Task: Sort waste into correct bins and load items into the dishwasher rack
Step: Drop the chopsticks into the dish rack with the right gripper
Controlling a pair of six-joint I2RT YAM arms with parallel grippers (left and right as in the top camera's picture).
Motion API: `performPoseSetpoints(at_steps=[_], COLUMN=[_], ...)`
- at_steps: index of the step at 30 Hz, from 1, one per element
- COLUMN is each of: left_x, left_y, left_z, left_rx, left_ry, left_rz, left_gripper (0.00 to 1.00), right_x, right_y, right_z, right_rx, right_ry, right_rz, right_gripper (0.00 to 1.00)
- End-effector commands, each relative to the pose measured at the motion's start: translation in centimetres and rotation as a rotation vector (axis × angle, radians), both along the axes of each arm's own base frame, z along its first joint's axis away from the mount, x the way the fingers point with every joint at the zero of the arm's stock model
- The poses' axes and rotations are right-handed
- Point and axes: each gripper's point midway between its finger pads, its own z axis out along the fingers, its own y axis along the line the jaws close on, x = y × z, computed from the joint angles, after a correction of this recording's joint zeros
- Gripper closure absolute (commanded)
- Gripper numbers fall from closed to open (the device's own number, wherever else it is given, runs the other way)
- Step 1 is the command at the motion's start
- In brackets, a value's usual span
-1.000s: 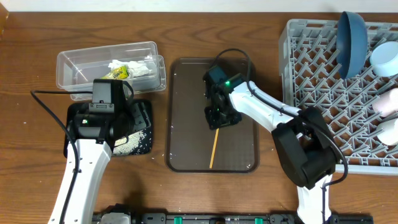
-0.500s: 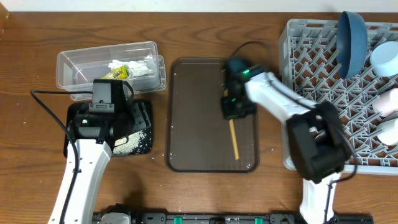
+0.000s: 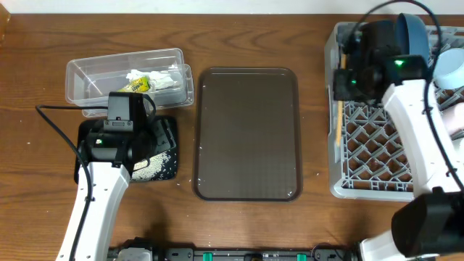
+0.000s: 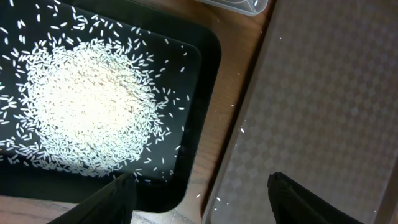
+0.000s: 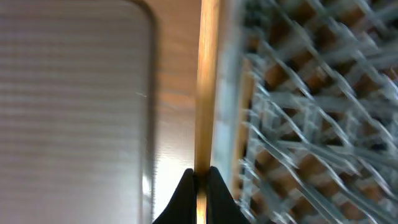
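Observation:
My right gripper is shut on wooden chopsticks and holds them over the left edge of the grey dishwasher rack. A dark-blue plate stands upright in the rack, with a white cup and a pink cup to its right. My left gripper is open and empty, high over the black tray that holds rice grains. The clear tub holds the yellow-green wrapper and the white tissue.
A large brown serving tray lies bare in the middle, between the black tray and the rack. A few stray rice grains lie on the wood and on the brown tray's edge near my left gripper.
My right gripper lifted the chopsticks off the brown tray and carried them right and back to the rack's left edge. The left arm has not moved.

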Motion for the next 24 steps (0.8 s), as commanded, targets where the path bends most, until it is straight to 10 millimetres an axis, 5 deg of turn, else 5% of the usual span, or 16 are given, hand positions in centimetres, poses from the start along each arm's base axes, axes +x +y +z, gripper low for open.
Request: performPoseSetpoints(at_steps=[1,8,11,13,16,24], left_x=[0.1,0.1,0.1,0.2,0.6,2.1], left_y=[0.2,0.2,0.2,0.2,0.2,0.1], left_z=[0.2,0.2,0.2,0.2,0.5,2.1], left_rx=[0.004,0.004,0.004,0.004,0.004,0.063], left_ry=[-0.007,-0.007,-0.007,-0.008,-0.028,-0.113], left_rz=[0.008,0.008,0.008,0.008,0.006,-0.115], left_gripper=[0.29,0.29,0.29,0.29,0.29,0.29], right_x=[-0.5,-1.1,-1.2,-1.1,-0.8,0.5], right_y=[-3.2,-4.4,-4.1,-4.1,-4.2,-5.3], right_z=[-2.3,-5.7,-6.6,-6.6,-6.3,-3.6], right_rx=[-0.086,-0.087,-0.077,-0.077,-0.074,0.039], right_ry=[0.079,0.181,0.208,0.204,0.186,0.073], right_rz=[-0.027,-0.054,-0.046,-0.047,-0.056,-0.123], right_gripper=[0.99,0.99,0.91,0.71,0.57,0.6])
